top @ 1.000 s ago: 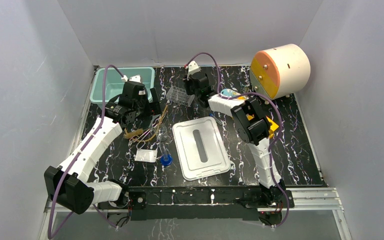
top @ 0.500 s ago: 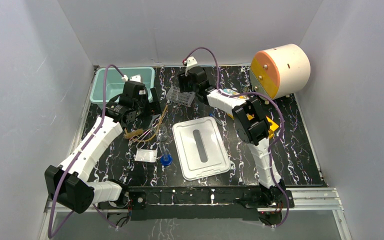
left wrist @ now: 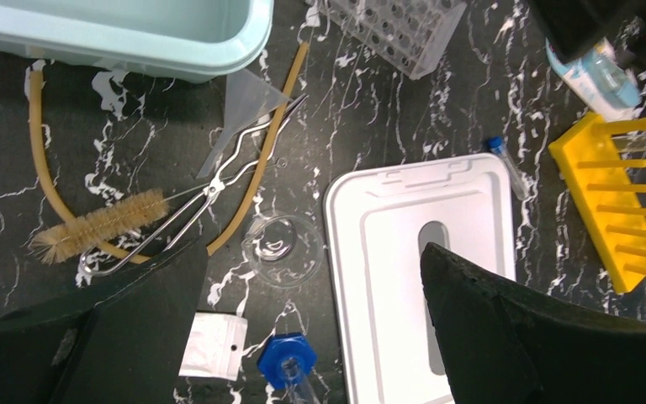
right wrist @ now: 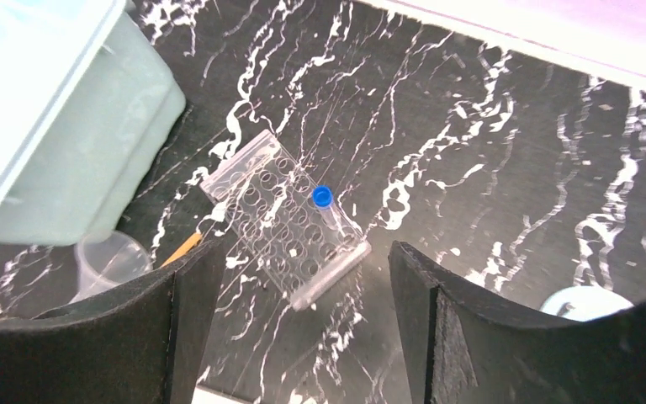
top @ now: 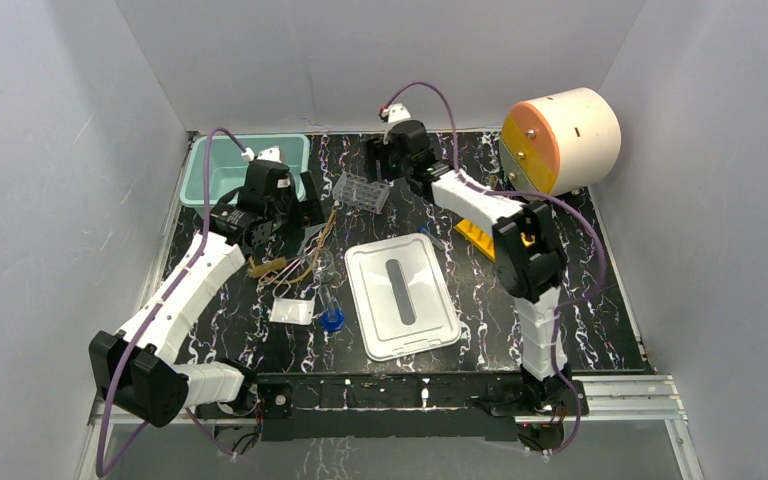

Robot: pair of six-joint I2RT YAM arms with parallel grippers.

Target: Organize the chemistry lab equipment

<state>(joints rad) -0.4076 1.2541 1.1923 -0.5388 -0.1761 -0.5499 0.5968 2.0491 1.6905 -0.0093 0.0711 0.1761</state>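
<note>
My right gripper [top: 380, 166] hangs open above the clear tube rack [right wrist: 284, 227], with nothing between its fingers. One blue-capped tube [right wrist: 324, 199] stands in that rack. My left gripper [left wrist: 313, 257] is open too, held over the glass flask [left wrist: 284, 248], a measuring cylinder with a blue base [left wrist: 286, 362] and the small white packet [left wrist: 212, 345]. Tan rubber tubing [left wrist: 256, 160], a bristle brush [left wrist: 101, 229], metal tongs [left wrist: 210, 189] and a clear funnel [left wrist: 244, 101] lie beside the bin. The yellow rack [top: 475, 237] lies right of the lid.
A teal bin [top: 230, 170] stands at the back left. A white lid [top: 402, 295] lies mid-table with another blue-capped tube [left wrist: 505, 164] at its far corner. The cream drum with an orange face [top: 560, 140] is at the back right.
My right gripper opened and drew back from the clear rack, leaving the blue-capped tube standing in it. Its elbow swung right, uncovering the yellow rack. The left arm stayed put.
</note>
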